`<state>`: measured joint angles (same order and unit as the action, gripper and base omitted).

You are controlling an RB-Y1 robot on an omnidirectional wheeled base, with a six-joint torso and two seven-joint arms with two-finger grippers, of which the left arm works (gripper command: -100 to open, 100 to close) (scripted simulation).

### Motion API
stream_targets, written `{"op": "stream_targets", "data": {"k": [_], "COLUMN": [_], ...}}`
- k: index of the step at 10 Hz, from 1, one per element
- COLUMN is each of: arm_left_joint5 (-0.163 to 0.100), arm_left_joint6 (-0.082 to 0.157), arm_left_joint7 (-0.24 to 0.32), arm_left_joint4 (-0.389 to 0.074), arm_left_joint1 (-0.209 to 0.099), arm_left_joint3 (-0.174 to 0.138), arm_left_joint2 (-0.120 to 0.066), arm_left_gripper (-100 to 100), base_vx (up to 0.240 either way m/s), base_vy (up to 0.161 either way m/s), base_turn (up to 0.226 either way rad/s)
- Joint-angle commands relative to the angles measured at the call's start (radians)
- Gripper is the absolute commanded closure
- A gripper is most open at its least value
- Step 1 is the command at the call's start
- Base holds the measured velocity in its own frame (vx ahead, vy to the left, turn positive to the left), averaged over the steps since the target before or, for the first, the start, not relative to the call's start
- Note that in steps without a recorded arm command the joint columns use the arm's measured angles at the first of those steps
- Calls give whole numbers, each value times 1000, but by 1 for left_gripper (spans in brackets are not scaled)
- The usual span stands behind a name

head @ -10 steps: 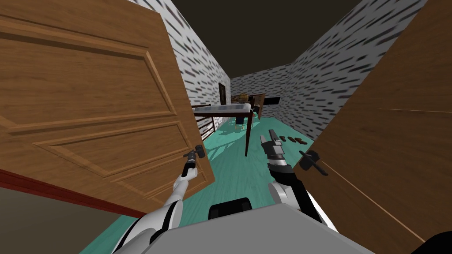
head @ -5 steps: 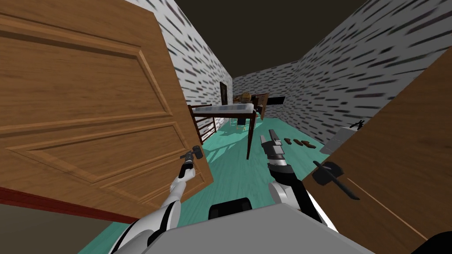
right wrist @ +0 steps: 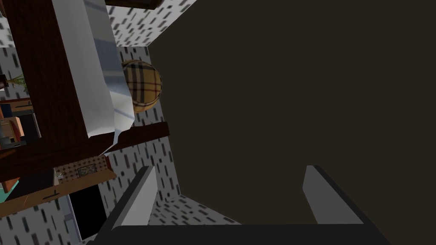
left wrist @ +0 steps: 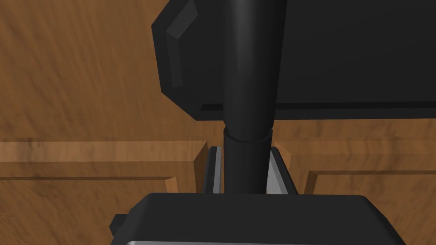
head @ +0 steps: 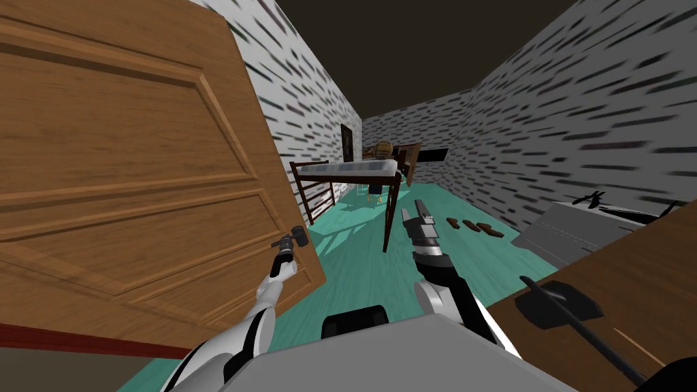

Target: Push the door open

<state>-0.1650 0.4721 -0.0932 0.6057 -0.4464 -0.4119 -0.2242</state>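
My left tool (left wrist: 246,149) is clamped on the door's black handle (left wrist: 249,81), its two fingers (left wrist: 216,170) pressing the lever's shaft from either side. In the head view the brown panelled door (head: 136,170) takes the left of the frame, standing open at an angle, its handle at the edge near centre. My right tool (head: 416,216) hangs mid-frame above the green floor (head: 354,265), fingers spread, gripping nothing.

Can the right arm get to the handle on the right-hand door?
Probably: the right gripper is open and empty, nothing stands between it and the handle, low beside that arm.
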Motion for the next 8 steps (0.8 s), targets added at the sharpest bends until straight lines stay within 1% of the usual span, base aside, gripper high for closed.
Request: {"op": "stream_targets", "data": {"k": [1, 5, 6, 7, 8], "arm_left_joint5": [-5, -15, -13, -20, -22], "arm_left_joint6": [-1, 0, 2, 5, 5], "arm_left_joint7": [-4, -14, -8, -16, -17], "arm_left_joint4": [11, 9, -2, -5, -5], "arm_left_joint1": [7, 12, 13, 16, 16], "arm_left_joint3": [-15, -45, -39, -59, -64], "arm_left_joint2": [-9, -22, -24, -34, -36], "arm_left_gripper": [100, 100, 100, 100, 100], "base_vx": [162, 160, 70, 144, 218], "base_vy": [-57, -74, -20, -32, -40], "base_turn": [52, 59, 36, 50, 60]}}
